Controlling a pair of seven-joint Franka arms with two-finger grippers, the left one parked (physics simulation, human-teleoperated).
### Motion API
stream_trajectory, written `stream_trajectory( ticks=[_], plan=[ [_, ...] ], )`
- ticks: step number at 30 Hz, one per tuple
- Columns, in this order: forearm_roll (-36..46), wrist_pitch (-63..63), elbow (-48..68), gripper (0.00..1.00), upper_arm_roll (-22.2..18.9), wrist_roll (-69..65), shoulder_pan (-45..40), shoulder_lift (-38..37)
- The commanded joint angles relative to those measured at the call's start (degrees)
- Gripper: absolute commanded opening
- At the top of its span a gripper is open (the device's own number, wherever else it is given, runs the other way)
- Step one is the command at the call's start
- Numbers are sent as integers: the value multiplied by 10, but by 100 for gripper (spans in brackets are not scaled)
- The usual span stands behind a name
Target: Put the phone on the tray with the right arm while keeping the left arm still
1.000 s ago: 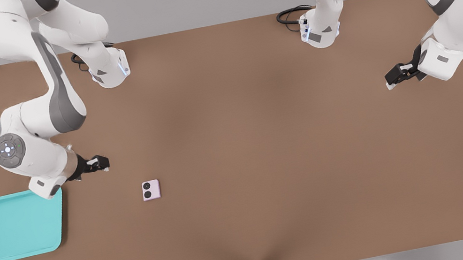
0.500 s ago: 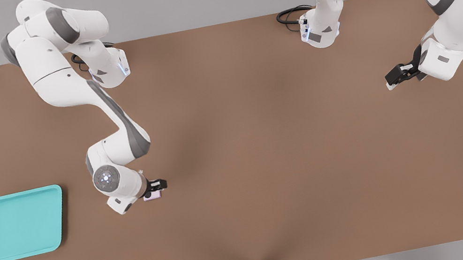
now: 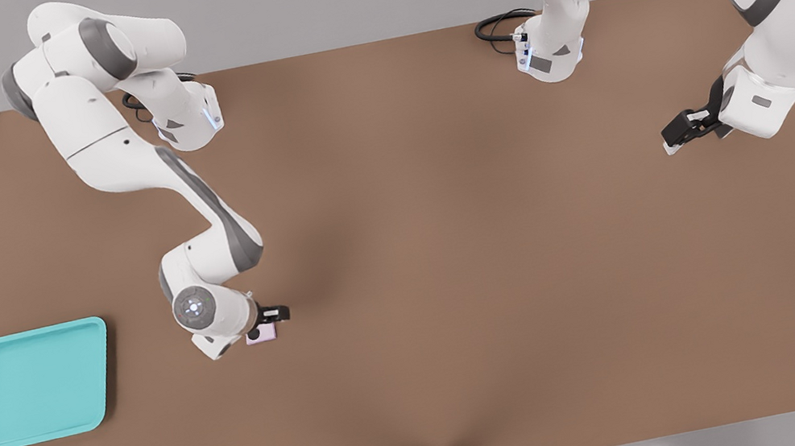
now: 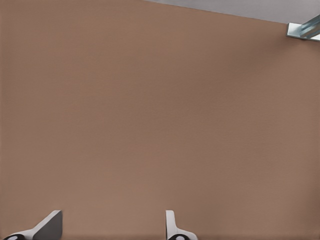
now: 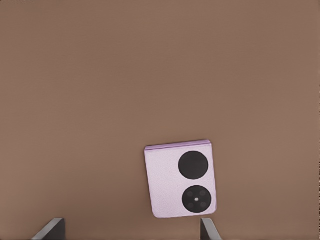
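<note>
1. The right arm [image 3: 131, 151] reaches from its base at the table's far edge toward the near side, its elbow bent and its wrist turned down at the table [image 3: 505, 277].
2. The gripper [image 3: 268, 317] hangs directly over the phone [image 3: 266, 334]; in the right wrist view its two fingers [image 5: 50, 229] stand spread apart, wider than the phone, and they grip nothing.
3. The phone [image 5: 181, 179] lies flat on the table, lens face up, its two black lenses showing. In the wrist view it sits off-centre between the fingers, closer to one than the other.
4. The tray [image 3: 33, 385] rests near the table's edge on the front view's left, well apart from the phone.
5. Bare tabletop lies between the phone and the tray's rim, and on the front view's right of the phone.
</note>
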Motion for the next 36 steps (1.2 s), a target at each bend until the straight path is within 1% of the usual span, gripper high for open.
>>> stream_trajectory(
  ticks=[1, 9, 11, 13, 17, 36],
  plan=[
    [1, 15, -1, 100, 0, -21, -5, 2],
    [0, 32, 3, 100, 0, -22, -12, 27],
    [0, 59, -1, 100, -1, -46, -12, 36],
    [-14, 125, -47, 100, 0, -51, -21, 29],
    [-16, 136, -47, 100, 0, -94, -37, 34],
    [-16, 163, -47, 100, -1, -97, -40, 67]
  ],
)
